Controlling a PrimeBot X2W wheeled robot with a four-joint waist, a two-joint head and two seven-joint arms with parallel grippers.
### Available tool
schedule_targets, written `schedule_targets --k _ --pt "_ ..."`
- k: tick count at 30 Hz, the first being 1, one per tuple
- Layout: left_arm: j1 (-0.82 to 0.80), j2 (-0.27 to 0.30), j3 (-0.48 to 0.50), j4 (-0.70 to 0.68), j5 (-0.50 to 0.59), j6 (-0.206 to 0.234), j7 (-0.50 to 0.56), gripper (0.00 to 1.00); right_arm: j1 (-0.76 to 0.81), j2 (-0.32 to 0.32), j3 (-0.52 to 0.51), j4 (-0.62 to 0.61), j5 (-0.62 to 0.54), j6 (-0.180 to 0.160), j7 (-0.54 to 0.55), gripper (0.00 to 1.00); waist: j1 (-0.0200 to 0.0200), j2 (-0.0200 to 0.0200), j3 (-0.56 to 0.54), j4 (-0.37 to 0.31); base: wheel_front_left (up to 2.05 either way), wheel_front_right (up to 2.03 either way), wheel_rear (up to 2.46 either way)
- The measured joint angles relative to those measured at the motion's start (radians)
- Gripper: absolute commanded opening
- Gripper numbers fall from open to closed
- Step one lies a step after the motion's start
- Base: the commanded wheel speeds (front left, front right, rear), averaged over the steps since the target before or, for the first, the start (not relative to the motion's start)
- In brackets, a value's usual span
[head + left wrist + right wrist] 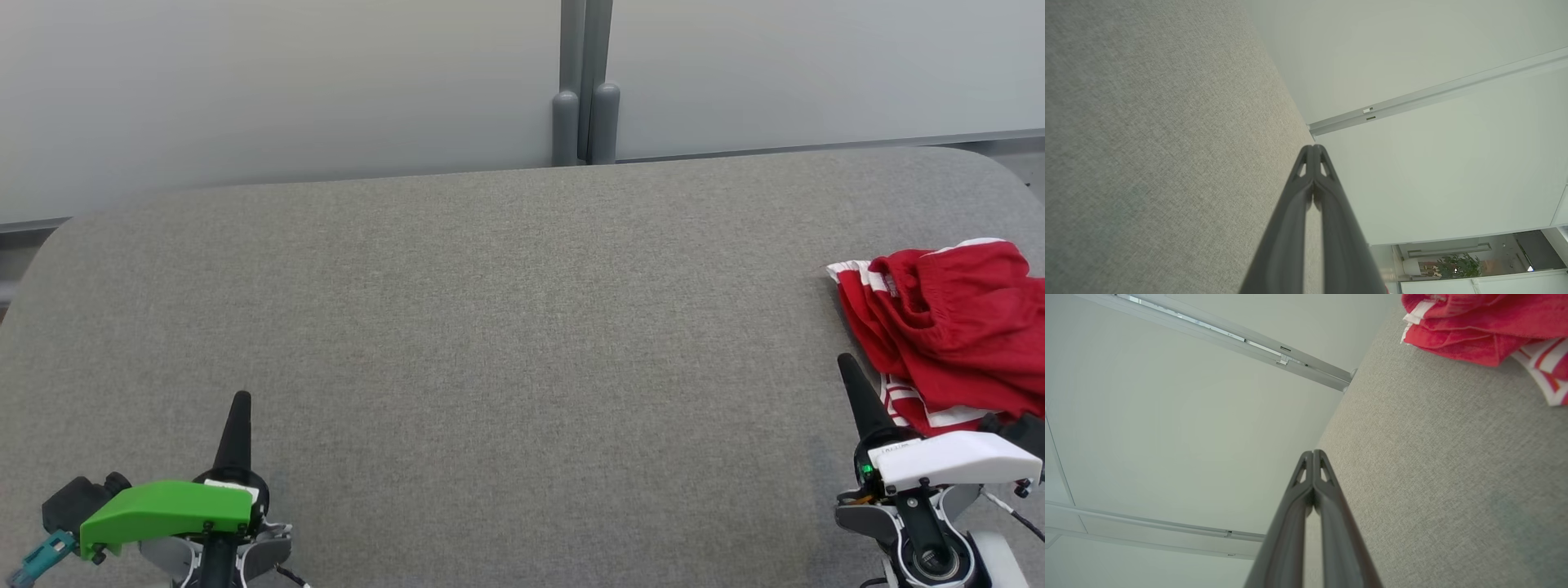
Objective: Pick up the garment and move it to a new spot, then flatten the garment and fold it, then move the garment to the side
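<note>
By R pincer (847,363), red garment (951,327)

Garment (955,327) seen in bright red, edged with red-and-white stripes; table (490,327) covered in flecked grey weave; left gripper (242,400) fingered in black, capped by a green cover (167,508); right gripper (845,361) likewise black, capped by a white cover (951,459); wall panels (286,82) tinted pale grey

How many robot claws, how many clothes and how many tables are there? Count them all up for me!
Grippers: 2, the left gripper and the right gripper, both shut.
Clothes: 1, the red and white garment, bunched up at the right side of the table.
Tables: 1, the grey table.
Total: 4
</note>
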Motion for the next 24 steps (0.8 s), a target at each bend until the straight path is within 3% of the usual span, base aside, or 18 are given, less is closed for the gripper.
schedule_targets --k 24 --pt "-0.020 -0.029 0.056 0.013 -0.155 -0.050 0.052 0.00 -0.011 -0.001 -0.025 0.024 0.206 0.000 0.030 0.00 0.0000 0.0000 -0.004 -0.003 0.00 0.00 0.00"
